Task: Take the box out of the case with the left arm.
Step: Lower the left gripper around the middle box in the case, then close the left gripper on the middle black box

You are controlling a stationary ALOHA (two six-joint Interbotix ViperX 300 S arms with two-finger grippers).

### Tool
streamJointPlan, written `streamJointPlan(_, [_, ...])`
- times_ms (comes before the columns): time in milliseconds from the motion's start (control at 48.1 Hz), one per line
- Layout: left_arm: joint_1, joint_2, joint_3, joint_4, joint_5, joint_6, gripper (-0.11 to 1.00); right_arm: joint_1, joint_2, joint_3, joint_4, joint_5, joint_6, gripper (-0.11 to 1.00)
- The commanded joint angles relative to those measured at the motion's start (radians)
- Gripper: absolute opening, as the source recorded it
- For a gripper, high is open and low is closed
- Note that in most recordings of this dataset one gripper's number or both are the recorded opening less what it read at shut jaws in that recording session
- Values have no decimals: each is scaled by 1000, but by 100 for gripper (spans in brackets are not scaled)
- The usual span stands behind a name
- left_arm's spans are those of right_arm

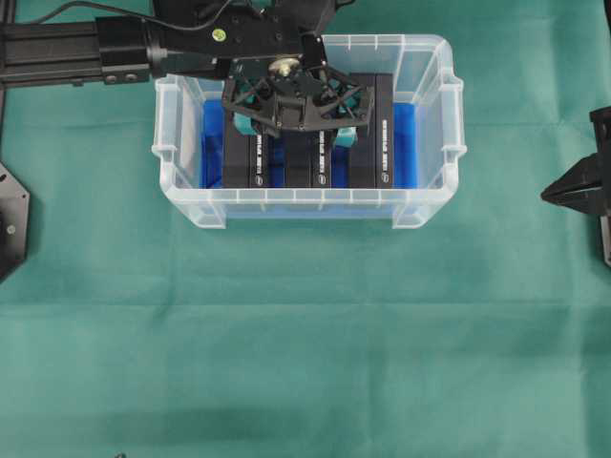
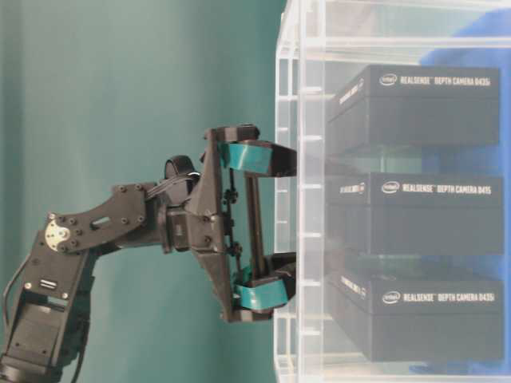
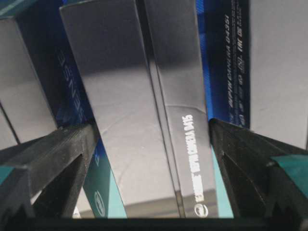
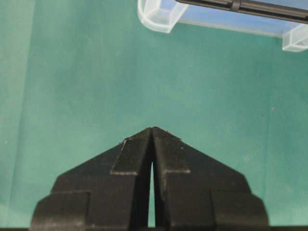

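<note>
Closest to the left wrist camera, the left gripper [image 3: 154, 144] stands with its jaws spread wide, one black finger [image 3: 53, 159] on each side of the picture. Between them rises the middle box [image 3: 139, 110], a long, narrow black carton with white lettering down its side. The fingers flank it, but I cannot tell whether they touch it yet. They hold nothing.

Seen from above, the left arm [image 1: 76, 50] reaches in from the left, and its gripper hangs over the case [image 1: 434, 205], a clear plastic bin on the green cloth [image 1: 305, 334]. Three black boxes stand side by side on the blue lining [image 1: 406, 143]: the left box [image 1: 237, 162], the middle one and the right box [image 1: 370, 143]. They are packed close, with only slim gaps.

That crowding looks like the main risk. A finger that comes down on a neighbour's top rather than into a gap could push that box over or jam. If the jaws close too shallow, the smooth carton may slip out as it lifts. A tilted pull might drag a neighbour along, or catch the bin's rim and shift the light case.

Farthest away, at the right edge, the right gripper [image 4: 152, 139] rests with its jaws pressed together over bare cloth, well apart from the case.
</note>
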Motion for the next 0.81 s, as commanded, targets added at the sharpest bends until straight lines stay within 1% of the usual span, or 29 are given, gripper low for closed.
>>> streamJointPlan(0, [2,-18,3,3,-15,-5,97,-2,5,-26,-3,-3,3,0])
streamJointPlan(332, [3,-18,57,3,-55,-11,97,-2,8,-25,-17,-3,3,0])
streamJointPlan(623, [3,-15,52,2,-84,-11,96,-2,11,-25,-20,-3,3,0])
streamJointPlan(665, [3,-14,46,2,-84,-12,94,-2,8,-25,-20,-3,3,0])
streamJointPlan(706, [2,-12,38,0,-83,-15,88,-2,11,-25,-20,-3,3,0])
streamJointPlan(748, [-2,-9,26,0,-83,-17,80,-2,11,-23,-20,-3,3,0])
streamJointPlan(789, [-3,-8,14,0,-83,-18,69,-2,11,-25,-20,-3,3,0])
